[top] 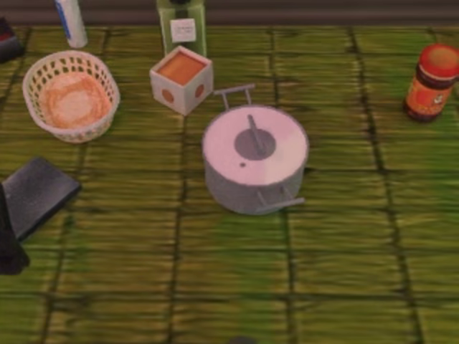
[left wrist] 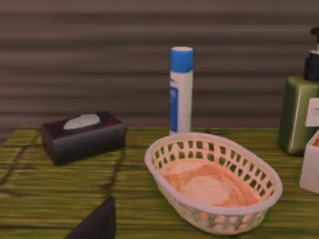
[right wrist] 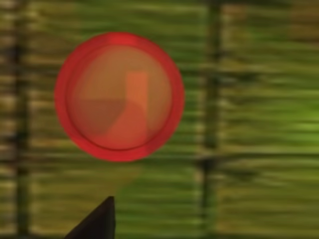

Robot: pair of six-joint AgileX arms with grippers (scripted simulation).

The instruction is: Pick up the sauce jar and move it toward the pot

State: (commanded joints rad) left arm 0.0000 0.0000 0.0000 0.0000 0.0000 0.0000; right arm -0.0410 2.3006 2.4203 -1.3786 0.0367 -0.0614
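Right gripper hovers directly above sauce jar, nothing held, finger gap cannot tell; jar upright, table's 2 o'clock, pot centre. Left arm parked at 9 o'clock.

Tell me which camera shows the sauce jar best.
The top view: the sauce jar stands upright near the table's right edge, with its red lid, dark body and orange label all showing, well apart from the pot. The right wrist view shows only its round lid from straight above. The left wrist view doesn't show it.
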